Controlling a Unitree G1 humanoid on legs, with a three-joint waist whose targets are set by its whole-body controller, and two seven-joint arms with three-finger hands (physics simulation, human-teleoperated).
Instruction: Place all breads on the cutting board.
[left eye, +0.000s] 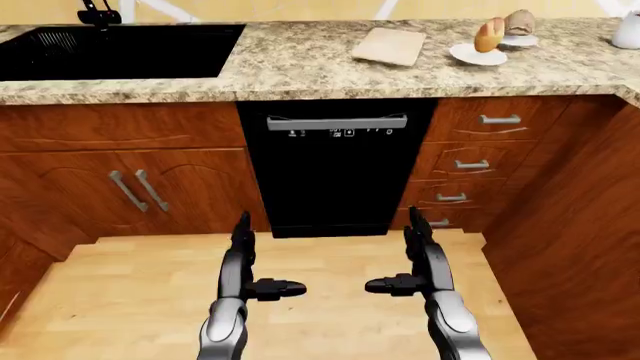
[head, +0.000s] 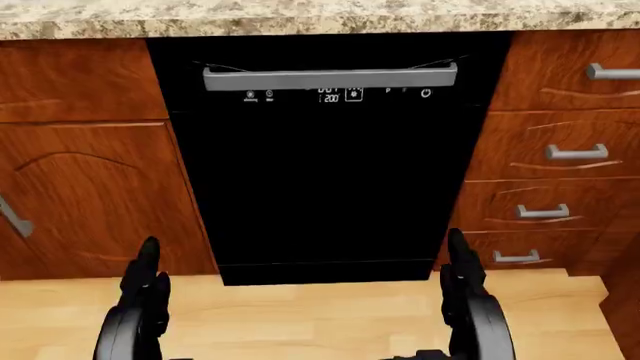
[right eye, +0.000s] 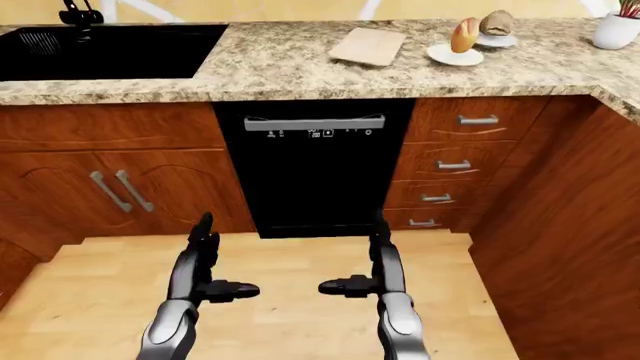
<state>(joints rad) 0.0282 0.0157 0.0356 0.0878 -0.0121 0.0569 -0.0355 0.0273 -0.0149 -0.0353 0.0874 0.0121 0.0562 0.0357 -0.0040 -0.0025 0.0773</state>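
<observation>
1. The left hand (left eye: 243, 259) hangs low over the light wooden floor (left eye: 120, 285), fingers spread and straight, its thumb pointing toward the other hand; it holds nothing and touches nothing.
2. The right hand (left eye: 418, 259) mirrors it, open and empty, thumb pointing left, well apart from the left hand.
3. Above both hands in the left-eye view stands the black dishwasher with a grey bar handle (left eye: 335, 165), set between reddish-brown wooden cabinet doors (left eye: 130, 184) and a stack of drawers (left eye: 470, 165).
4. On the speckled granite surface (left eye: 300, 71), the pale rectangular wooden cutting board (left eye: 390, 46) lies bare, near the view's top.
5. Just right of the board, a golden elongated bread roll (left eye: 489, 35) rests tilted on a white plate (left eye: 476, 54).
6. A rounder brown bread (left eye: 519, 22) sits on a second white plate (left eye: 520, 41), just beyond the first.
7. A black sink (left eye: 115, 49) fills the surface's left end.
</observation>
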